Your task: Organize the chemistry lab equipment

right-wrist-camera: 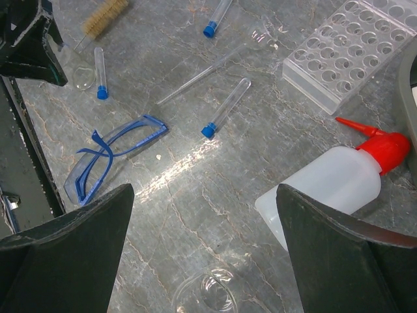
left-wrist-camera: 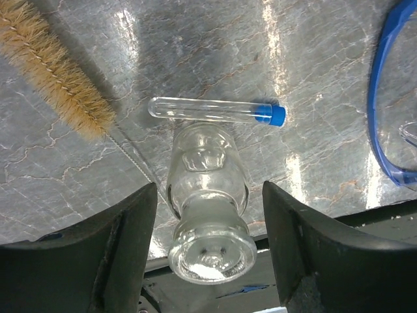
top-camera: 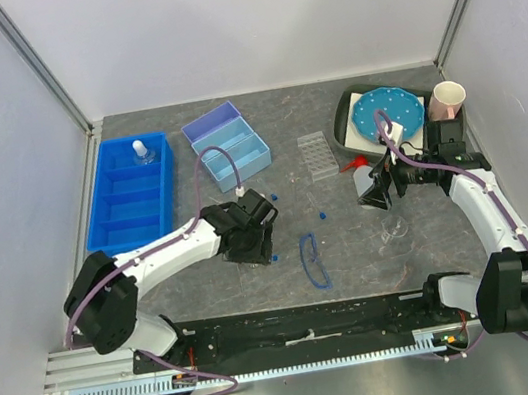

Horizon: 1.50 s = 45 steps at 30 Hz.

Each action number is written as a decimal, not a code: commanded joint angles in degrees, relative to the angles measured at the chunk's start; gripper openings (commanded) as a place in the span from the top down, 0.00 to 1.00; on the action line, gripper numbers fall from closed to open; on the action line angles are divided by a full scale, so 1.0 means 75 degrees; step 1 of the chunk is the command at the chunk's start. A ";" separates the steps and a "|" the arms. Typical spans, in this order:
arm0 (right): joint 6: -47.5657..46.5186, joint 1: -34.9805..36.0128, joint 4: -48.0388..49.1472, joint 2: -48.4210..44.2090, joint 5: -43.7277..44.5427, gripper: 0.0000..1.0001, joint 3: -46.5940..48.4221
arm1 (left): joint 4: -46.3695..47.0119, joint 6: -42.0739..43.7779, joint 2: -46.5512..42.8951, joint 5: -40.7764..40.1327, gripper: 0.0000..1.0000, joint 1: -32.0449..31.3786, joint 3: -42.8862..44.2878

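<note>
The left hand (left-wrist-camera: 208, 190) hangs open astride a glass flask (left-wrist-camera: 208, 222) lying on the desk (left-wrist-camera: 313, 52), with a blue-capped tube (left-wrist-camera: 215, 111) just beside the flask's far end. The right hand (right-wrist-camera: 205, 192), also open, hovers near the white squeeze bottle (right-wrist-camera: 322, 189) and the safety glasses (right-wrist-camera: 111, 156).

Grey marbled tabletop (top-camera: 355, 253), 3 plain white walls (top-camera: 264, 15), aluminium corner posts (top-camera: 42, 67).

A flask (left-wrist-camera: 208, 189) lay on the desk (left-wrist-camera: 313, 59) between a brush (left-wrist-camera: 52, 65) and safety glasses (left-wrist-camera: 378, 98), a capped tube (left-wrist-camera: 208, 109) just beyond it.
</note>
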 commanded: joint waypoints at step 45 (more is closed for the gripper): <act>-0.0178 -0.0038 0.0121 -0.0226 -0.0317 0.02 -0.0034 | -0.0265 0.0338 -0.0207 -0.0372 0.81 -0.0183 0.0570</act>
